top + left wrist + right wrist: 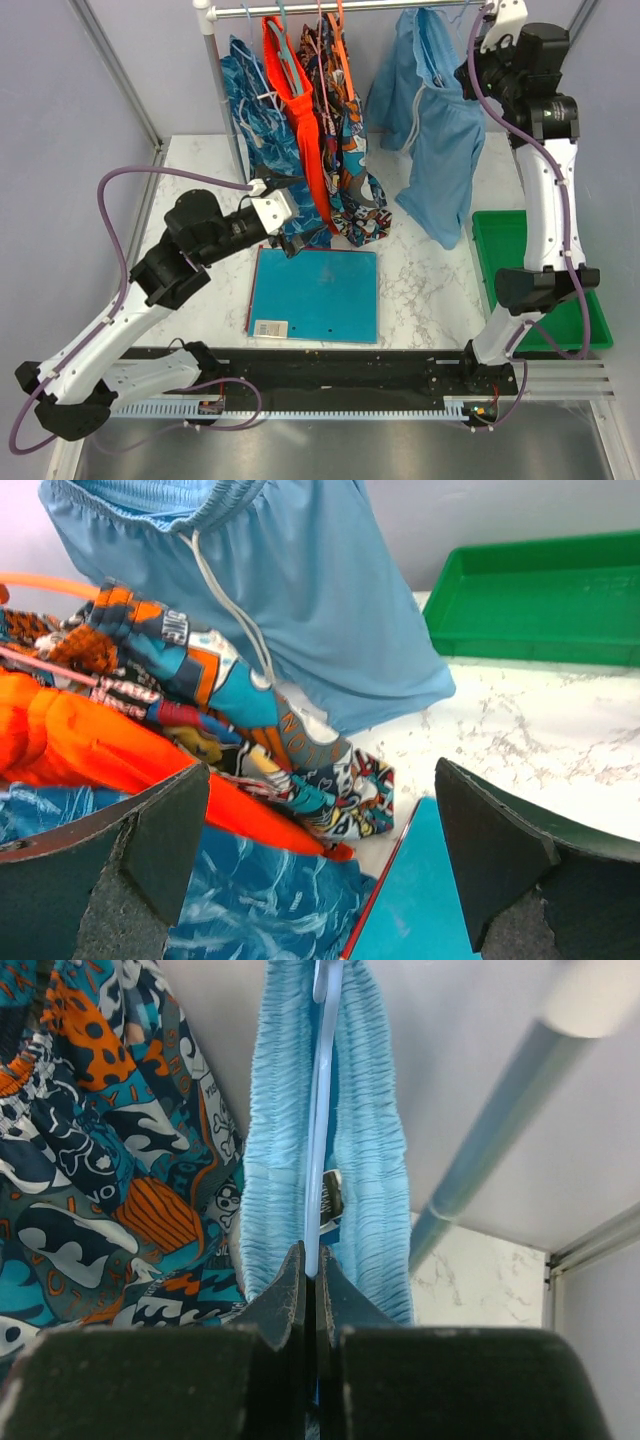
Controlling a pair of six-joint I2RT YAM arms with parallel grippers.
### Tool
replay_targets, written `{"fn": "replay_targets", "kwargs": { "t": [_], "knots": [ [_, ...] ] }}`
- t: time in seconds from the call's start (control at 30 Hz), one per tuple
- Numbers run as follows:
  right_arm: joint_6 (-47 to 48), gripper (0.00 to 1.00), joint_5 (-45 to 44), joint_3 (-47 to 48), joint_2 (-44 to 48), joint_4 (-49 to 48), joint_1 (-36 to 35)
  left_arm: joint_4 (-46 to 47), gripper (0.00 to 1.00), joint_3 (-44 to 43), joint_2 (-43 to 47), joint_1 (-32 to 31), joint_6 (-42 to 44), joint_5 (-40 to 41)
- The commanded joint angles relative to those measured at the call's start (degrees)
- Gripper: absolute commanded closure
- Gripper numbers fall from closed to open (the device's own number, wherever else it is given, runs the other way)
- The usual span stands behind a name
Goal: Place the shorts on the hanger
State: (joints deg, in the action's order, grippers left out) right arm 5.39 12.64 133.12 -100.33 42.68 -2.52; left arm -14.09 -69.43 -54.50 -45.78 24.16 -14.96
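Observation:
The light sky-blue shorts [432, 130] hang at the right end of the rail, draped over the pale blue wire hanger [320, 1110]. In the right wrist view the gathered waistband [365, 1150] lies on both sides of the wire. My right gripper [310, 1272] is shut on the hanger wire, high up by the rail [490, 35]. My left gripper [320, 860] is open and empty, high over the table near the hanging clothes [285, 212]. The shorts and their white drawstring [225, 600] show in the left wrist view.
Leafy dark-blue shorts [255, 105], bright orange shorts [305, 130] and patterned shorts [350, 150] hang on the rail [300, 10] left of the sky-blue pair. A teal folder [318, 295] lies on the marble table. A green tray [590, 320] stands at the right.

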Motion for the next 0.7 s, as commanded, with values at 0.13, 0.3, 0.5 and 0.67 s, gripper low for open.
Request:
{"fn": "replay_targets", "kwargs": {
  "t": [0.13,0.3,0.5,0.67],
  "knots": [
    [0.76,1.0,-5.34,0.82,-2.14,-9.71,-6.26,-2.53,0.01,0.61,2.12,1.31,3.61,3.01],
    [0.32,1.0,-8.6,2.76,-5.57,-10.68,-8.46,-2.79,0.0,0.61,2.21,1.48,4.84,2.13],
    [0.68,1.0,-10.45,4.16,-8.91,-11.65,-11.97,-3.84,0.0,0.79,2.64,2.27,4.93,1.95],
    [0.15,1.0,-10.89,4.78,-9.35,-12.53,-14.35,-3.05,0.0,0.09,3.26,6.13,2.91,1.69]
  ]
}}
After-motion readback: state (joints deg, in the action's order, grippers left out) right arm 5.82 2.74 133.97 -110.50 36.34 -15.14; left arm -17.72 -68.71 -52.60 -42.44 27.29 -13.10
